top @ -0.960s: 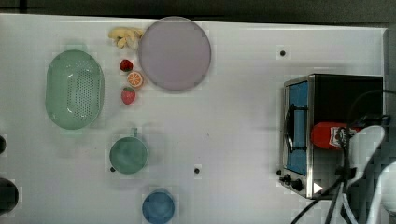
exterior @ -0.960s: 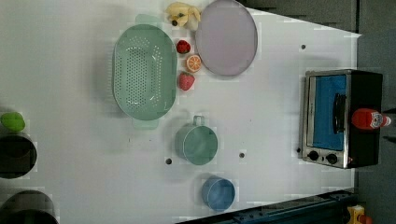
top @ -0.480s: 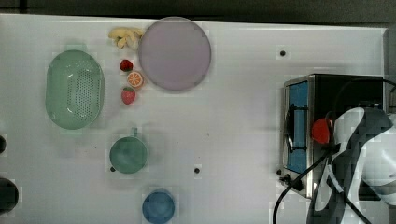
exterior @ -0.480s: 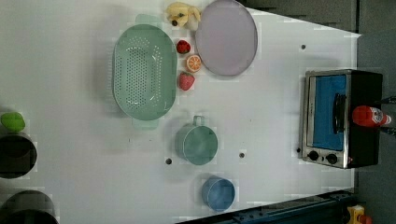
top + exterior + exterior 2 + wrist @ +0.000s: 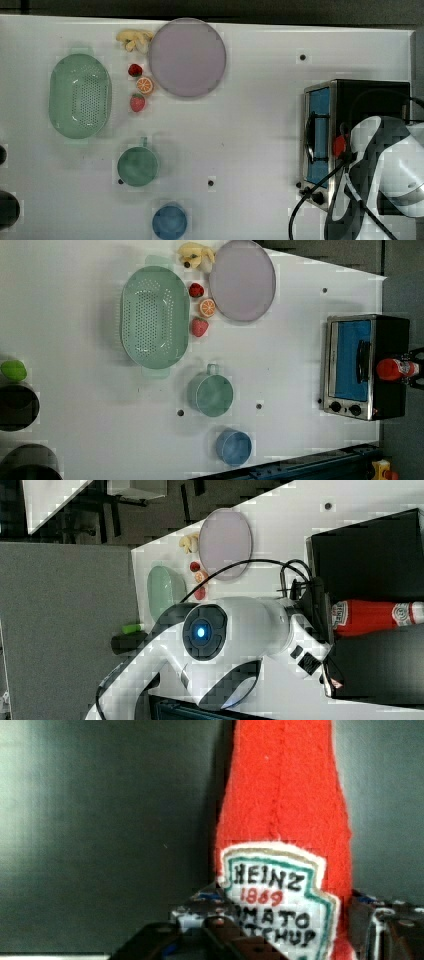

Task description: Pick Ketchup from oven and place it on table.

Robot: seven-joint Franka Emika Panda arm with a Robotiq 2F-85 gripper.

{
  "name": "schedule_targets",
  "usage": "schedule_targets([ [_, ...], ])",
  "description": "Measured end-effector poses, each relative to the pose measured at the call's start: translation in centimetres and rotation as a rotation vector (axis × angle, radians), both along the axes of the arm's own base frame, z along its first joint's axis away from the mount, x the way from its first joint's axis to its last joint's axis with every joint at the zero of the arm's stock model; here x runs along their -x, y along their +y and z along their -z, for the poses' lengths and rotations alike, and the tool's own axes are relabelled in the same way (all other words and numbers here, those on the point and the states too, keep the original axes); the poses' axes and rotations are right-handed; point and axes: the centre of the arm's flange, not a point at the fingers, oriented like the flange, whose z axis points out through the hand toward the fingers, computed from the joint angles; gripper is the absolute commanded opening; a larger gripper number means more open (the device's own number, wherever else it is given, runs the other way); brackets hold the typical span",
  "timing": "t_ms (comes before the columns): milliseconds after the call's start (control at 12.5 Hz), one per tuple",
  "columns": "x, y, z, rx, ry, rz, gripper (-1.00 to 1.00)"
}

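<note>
The Ketchup (image 5: pixel 370 616), a red bottle with a white label, lies on its side on the black top of the oven (image 5: pixel 370 97). In the top view my white arm (image 5: pixel 387 155) covers most of the bottle, leaving a bit of red Ketchup (image 5: pixel 340 145) showing. My gripper (image 5: pixel 285 920) is round the bottle's lower part at the label. One dark finger (image 5: pixel 200 912) presses one side and the other finger (image 5: pixel 367 920) touches the opposite side. The left view shows the Ketchup (image 5: pixel 392 369) still resting on the oven (image 5: pixel 392 337). The white table (image 5: pixel 250 125) spreads to the top view's left of the oven.
On the table are a lilac plate (image 5: pixel 187 57), a green colander (image 5: pixel 80 102), a green mug (image 5: pixel 137 166), a blue cup (image 5: pixel 170 221), strawberries (image 5: pixel 137 102), an orange half (image 5: pixel 145 85) and a banana (image 5: pixel 134 40). Black cables (image 5: pixel 320 190) hang by the oven's front.
In the top view my arm has swung over the oven top and now covers most of the bottle. The fingers have drawn in from wide open onto the bottle.
</note>
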Motion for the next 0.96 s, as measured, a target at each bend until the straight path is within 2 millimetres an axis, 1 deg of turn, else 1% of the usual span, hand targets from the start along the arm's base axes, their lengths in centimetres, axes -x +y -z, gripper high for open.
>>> schedule_targets([
  [80, -0.3, 0.3, -0.5, -0.01, 0.011, -0.008, 0.23],
  [160, -0.9, 1.0, -1.3, 0.008, 0.053, -0.054, 0.23],
  [240, -1.8, 2.3, -3.3, -0.02, 0.073, -0.084, 0.23],
  [320, -2.9, 3.8, -5.2, -0.009, 0.056, -0.127, 0.23],
  [400, -4.5, 5.9, -7.3, 0.004, 0.013, -0.172, 0.23],
  [480, -7.3, 10.5, -10.4, 0.015, -0.054, -0.265, 0.23],
  [560, -9.2, 14.7, -12.2, 0.006, -0.084, -0.346, 0.23],
  [640, -11.4, 22.4, -14.0, -0.013, -0.129, -0.483, 0.23],
  [720, -12.3, 27.0, -14.7, -0.021, -0.145, -0.562, 0.23],
  [800, -13.2, 34.9, -14.3, -0.046, -0.142, -0.693, 0.23],
  [880, -13.0, 38.8, -13.2, -0.061, -0.121, -0.757, 0.23],
  [960, -12.3, 43.0, -10.4, -0.073, -0.093, -0.826, 0.23],
])
